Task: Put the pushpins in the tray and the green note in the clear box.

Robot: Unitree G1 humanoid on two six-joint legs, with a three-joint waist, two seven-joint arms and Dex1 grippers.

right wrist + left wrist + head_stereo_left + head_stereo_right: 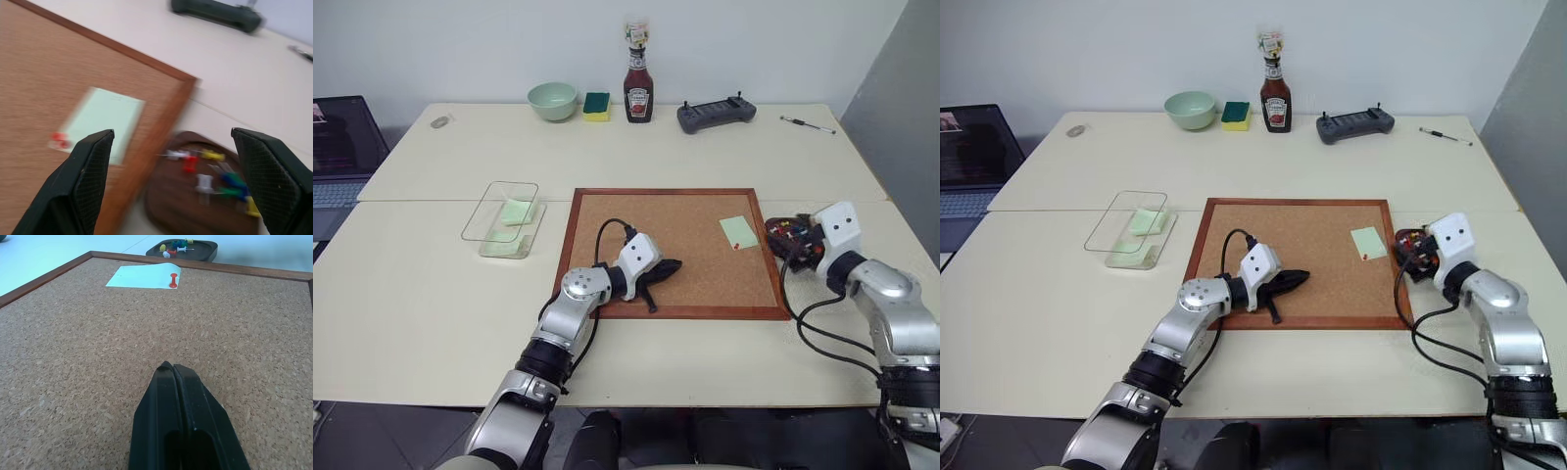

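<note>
Closed and empty, the left claw [668, 265] is being rested on cork; the right claw [171, 161] is being held wide above the small reddish-brown tray [161, 215]. One red pushpin [173, 282] should be plucked squarely from the pale green square note [144, 276] beside it.

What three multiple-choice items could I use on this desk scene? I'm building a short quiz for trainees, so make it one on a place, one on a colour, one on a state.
1. Where does the green note lie?
A. on the cork board
B. in the pale green bowl
C. under the ketchup bottle

2. What colour is the pushpin on that note?
A. blue
B. red
C. white

3. How do the two hands stand?
A. both open
B. left open, right shut
C. left hand shut, right hand open

Answers: 1 A, the note sits near the board's right edge, beside the tray. 2 B, a red head shows at the note's corner. 3 C, the left fingers meet over the cork, and the right ones stand wide apart above the tray.
</note>
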